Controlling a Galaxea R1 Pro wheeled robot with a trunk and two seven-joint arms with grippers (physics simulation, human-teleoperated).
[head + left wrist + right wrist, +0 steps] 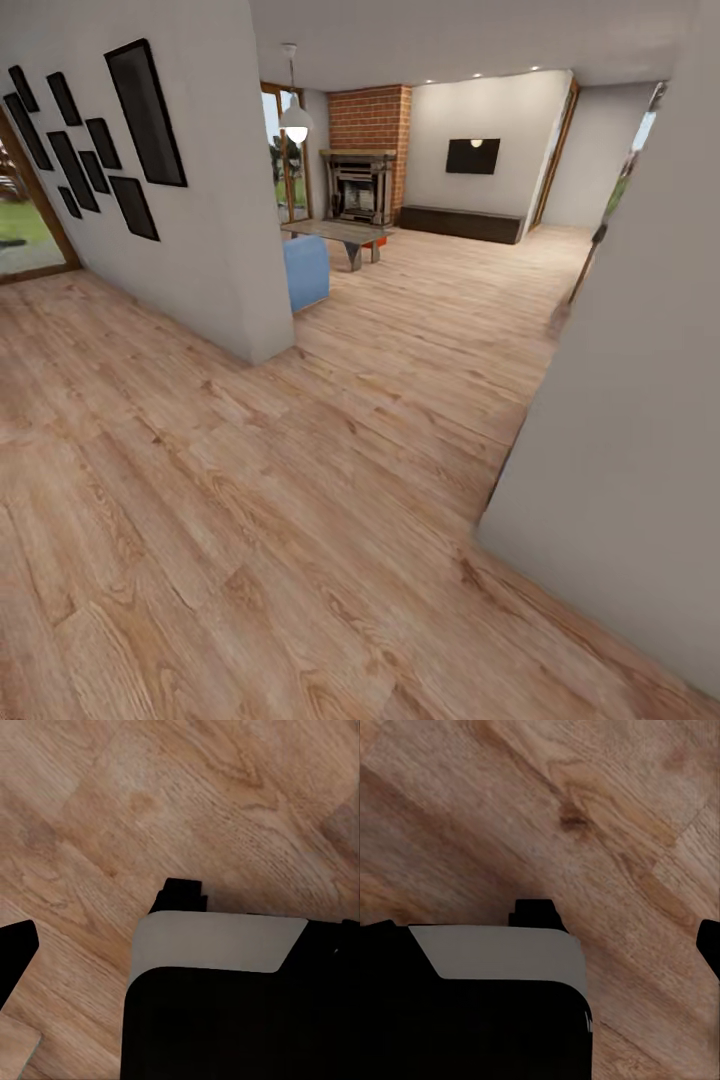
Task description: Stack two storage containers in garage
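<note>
**Down the hallway, toward the living room**

Ahead across the light wood-plank floor (300,520), the living room opens past a white wall corner (262,300): a red brick fireplace (365,160), a blue sofa (307,272) peeking from behind that corner, a low coffee table (340,235), a long dark cabinet (462,222) under a wall-mounted screen (472,156), and a pendant lamp (296,125). A small red patch (377,243) sits low beside the coffee table; it may be one of the storage containers, but it is too small to say.

Both wrist views look down at bare planks over a dark and pale grey part of the robot's own body. Dark shapes at the picture edges may be fingers, yet I cannot tell whether either end effector is spread or pressed together. Neither visibly holds anything.

The step in hand looks like the drive in to fetch the first container, with the task barely begun. To do it well, steer between the wall corner on the left and the grey wall (640,400) close on the right, swing wide of the sofa, and stop facing the coffee table's near side with room for both arms.

Black frames (145,112) hang on the left wall; no writing, brand or label can be read anywhere.
</note>
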